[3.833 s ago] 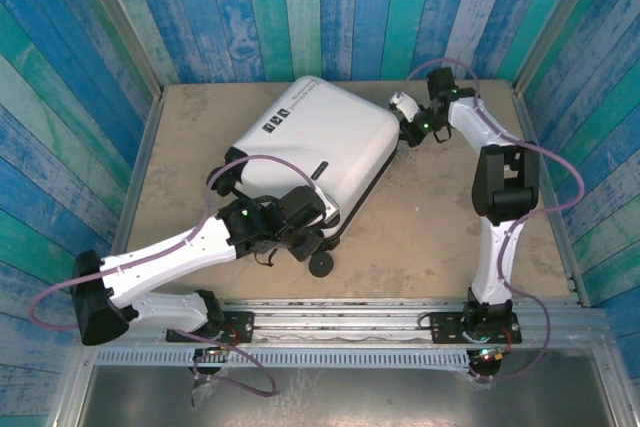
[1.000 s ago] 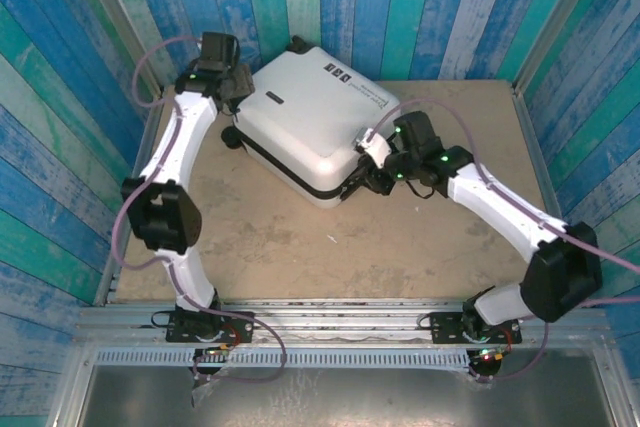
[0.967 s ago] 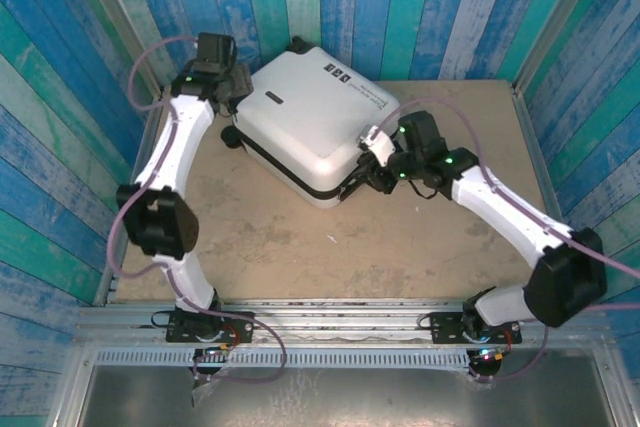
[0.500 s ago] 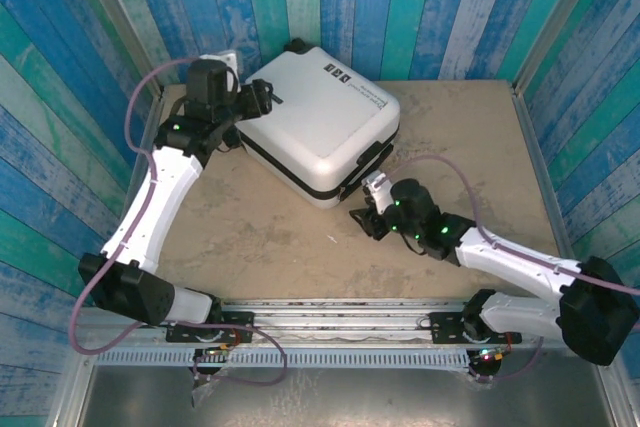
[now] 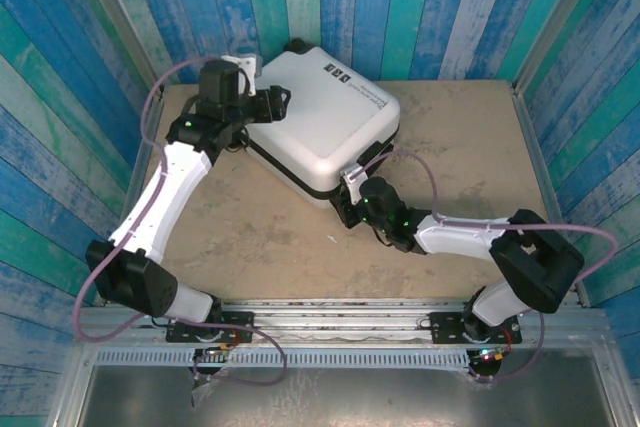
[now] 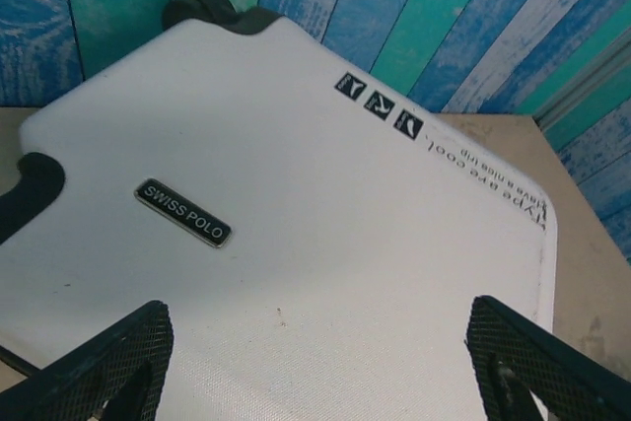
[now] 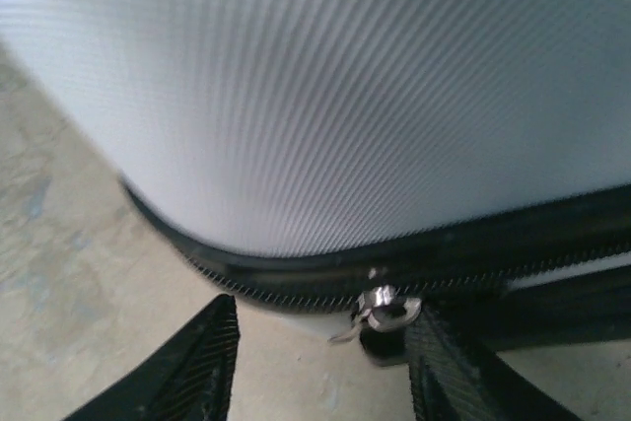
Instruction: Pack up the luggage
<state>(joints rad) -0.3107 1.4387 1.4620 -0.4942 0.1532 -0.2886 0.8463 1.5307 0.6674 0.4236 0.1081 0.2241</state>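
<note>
Gaping left gripper (image 6: 317, 347) hangs over the luggage (image 6: 296, 194); right gripper (image 7: 323, 330) parted at its zipper (image 7: 473, 248).

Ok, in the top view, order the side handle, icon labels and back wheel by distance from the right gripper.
1. Side handle, on the right edge of the luggage, just beyond the right gripper.
2. Icon labels, toward the lid's far side.
3. Back wheel, against the wall.

The white hard-shell luggage (image 5: 320, 117) lies flat, zipped shut, diagonally on the table's (image 5: 470, 147) far-left part.
</note>
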